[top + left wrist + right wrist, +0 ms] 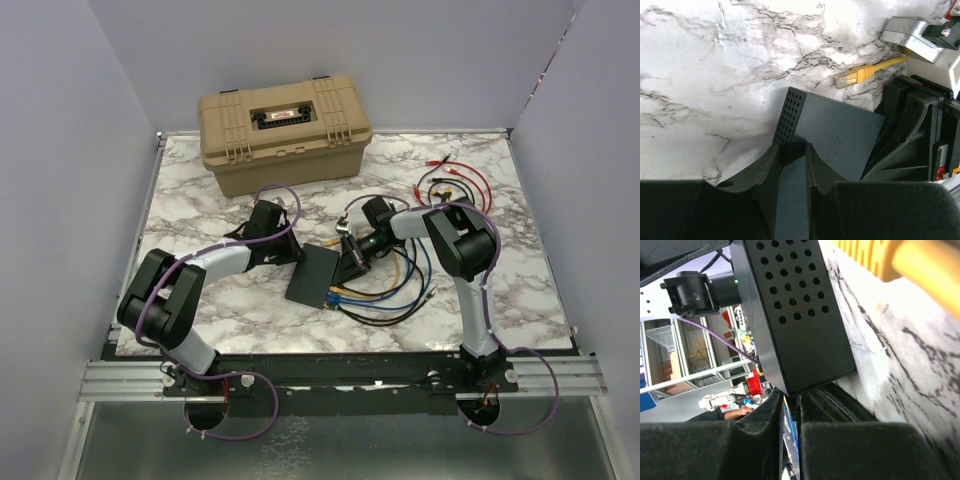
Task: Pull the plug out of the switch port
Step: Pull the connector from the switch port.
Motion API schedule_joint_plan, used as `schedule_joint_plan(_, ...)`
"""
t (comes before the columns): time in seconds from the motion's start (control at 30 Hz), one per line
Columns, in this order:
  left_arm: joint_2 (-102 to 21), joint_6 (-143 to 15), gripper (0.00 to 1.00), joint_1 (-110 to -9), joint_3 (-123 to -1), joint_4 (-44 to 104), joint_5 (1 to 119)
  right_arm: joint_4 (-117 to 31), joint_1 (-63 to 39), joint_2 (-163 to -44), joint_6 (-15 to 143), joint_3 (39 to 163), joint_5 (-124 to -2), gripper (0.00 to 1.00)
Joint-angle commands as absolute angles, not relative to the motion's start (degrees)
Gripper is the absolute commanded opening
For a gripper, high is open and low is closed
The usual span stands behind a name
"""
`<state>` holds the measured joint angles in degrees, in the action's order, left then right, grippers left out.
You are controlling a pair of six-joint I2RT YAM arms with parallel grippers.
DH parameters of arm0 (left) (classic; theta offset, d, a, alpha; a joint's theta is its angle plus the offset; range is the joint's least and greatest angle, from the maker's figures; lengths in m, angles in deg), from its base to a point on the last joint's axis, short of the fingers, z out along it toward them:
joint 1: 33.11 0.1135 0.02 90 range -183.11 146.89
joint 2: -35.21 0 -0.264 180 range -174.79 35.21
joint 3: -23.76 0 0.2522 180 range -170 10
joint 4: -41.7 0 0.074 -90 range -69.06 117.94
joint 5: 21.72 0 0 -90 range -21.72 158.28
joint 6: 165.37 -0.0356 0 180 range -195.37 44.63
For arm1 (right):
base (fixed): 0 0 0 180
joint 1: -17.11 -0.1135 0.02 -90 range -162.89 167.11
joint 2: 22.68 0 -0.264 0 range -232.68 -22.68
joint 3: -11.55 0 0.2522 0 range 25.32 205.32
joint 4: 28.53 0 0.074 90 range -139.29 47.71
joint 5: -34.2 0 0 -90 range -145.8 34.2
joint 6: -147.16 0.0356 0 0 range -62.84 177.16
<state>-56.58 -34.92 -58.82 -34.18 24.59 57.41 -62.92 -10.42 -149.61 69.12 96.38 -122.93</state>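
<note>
Plainly the switch [313, 275] is a light, stiff box with a smooth matte shell, so I judge it would slide or lift if something were tugged from it with nothing bracing it. It sits about the middle of the table [200, 200], somewhat toward the near edge. Its port edge is turned to the near right, where the plug [335, 293] sits among its neighbours.

The left pincer [792, 150] is clamped across the opposite edge of the switch, a sound place to brace it. The right pincer [790, 396] is drawn narrow at the port side with a blue sliver in its gap; whether it truly pinches anything I cannot tell.

A plug is small and hard, and probably latched by a brittle clip. The hold therefore belongs on its body, not on the limp cord, and the pull should go straight out.

A tangle of cables [395, 290] crowds the right side. A loose yellow plug [847, 78] lies near the switch. The toolbox [285, 130] at the far edge and the red leads [455, 180] near the far right corner lie well apart.
</note>
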Motion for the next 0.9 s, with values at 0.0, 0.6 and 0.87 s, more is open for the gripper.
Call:
schedule_joint_plan(0.0,-62.6,-36.6,0.15,-60.3,-30.4,14.7,59.2,-64.7,-12.1,-153.0,67.0,96.4,-113.6,0.07)
schedule_joint_plan(0.6,-67.6,-36.5,0.03,-59.2,-27.4,13.3,63.2,-74.4,-12.0,-147.5,64.2,94.2,-98.2,0.0)
schedule_joint_plan(0.87,-69.0,-35.8,0.0,-58.8,-26.6,13.1,64.2,-75.1,-12.0,-144.3,63.6,92.4,-94.7,0.0)
